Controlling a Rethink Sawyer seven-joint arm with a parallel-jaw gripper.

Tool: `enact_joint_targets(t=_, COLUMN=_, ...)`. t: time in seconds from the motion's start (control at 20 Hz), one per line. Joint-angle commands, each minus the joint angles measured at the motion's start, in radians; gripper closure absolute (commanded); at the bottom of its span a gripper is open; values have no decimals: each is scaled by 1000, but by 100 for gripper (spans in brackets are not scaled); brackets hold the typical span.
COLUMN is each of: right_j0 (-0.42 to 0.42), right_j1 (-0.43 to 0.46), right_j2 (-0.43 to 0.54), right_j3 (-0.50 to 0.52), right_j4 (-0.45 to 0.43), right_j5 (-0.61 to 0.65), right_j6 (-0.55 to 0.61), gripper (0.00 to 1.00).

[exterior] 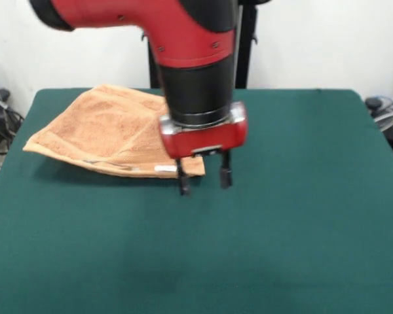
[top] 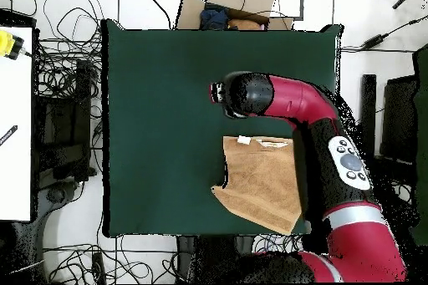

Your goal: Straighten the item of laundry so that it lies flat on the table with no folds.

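Note:
The orange-tan towel (exterior: 108,131) lies folded over on the dark green table (exterior: 295,216), at the far left in the front view, with a raised fold along its near edge and a white label (exterior: 165,169) at the near hem. My gripper (exterior: 204,182) hangs open and empty at the towel's near right corner. One fingertip (exterior: 183,188) overlaps the towel's edge, but it does not touch. In the overhead view the towel (top: 263,183) lies near the table's (top: 167,89) right bottom corner, and the arm's wrist (top: 242,96) hides the gripper.
The red arm (top: 334,131) stretches over the table's right edge and past the towel in the overhead view. Cables (top: 67,131) and a white side table (top: 15,123) lie past the left edge. A cardboard box (top: 238,2) sits past the top edge.

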Motion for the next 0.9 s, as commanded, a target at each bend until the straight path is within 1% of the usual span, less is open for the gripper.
enact_joint_targets(t=0.05, right_j0=-68, right_j1=51, right_j2=-27, right_j3=175, right_j4=-158, right_j5=-52, right_j6=-96, gripper=0)
enact_joint_targets(t=0.15, right_j0=-98, right_j1=61, right_j2=-19, right_j3=206, right_j4=-190, right_j5=-104, right_j6=-85, gripper=0)
enact_joint_targets(t=0.25, right_j0=-115, right_j1=80, right_j2=-8, right_j3=216, right_j4=-222, right_j5=-129, right_j6=-79, gripper=0)
enact_joint_targets(t=0.4, right_j0=-113, right_j1=117, right_j2=-5, right_j3=212, right_j4=-262, right_j5=-121, right_j6=-68, gripper=0)
enact_joint_targets(t=0.65, right_j0=-129, right_j1=142, right_j2=-8, right_j3=255, right_j4=-321, right_j5=-177, right_j6=-18, gripper=0)
enact_joint_targets(t=0.75, right_j0=-128, right_j1=159, right_j2=-11, right_j3=257, right_j4=-348, right_j5=-208, right_j6=-3, gripper=0)
enact_joint_targets(t=0.9, right_j0=-132, right_j1=229, right_j2=-7, right_j3=223, right_j4=-381, right_j5=-245, right_j6=-4, gripper=0)
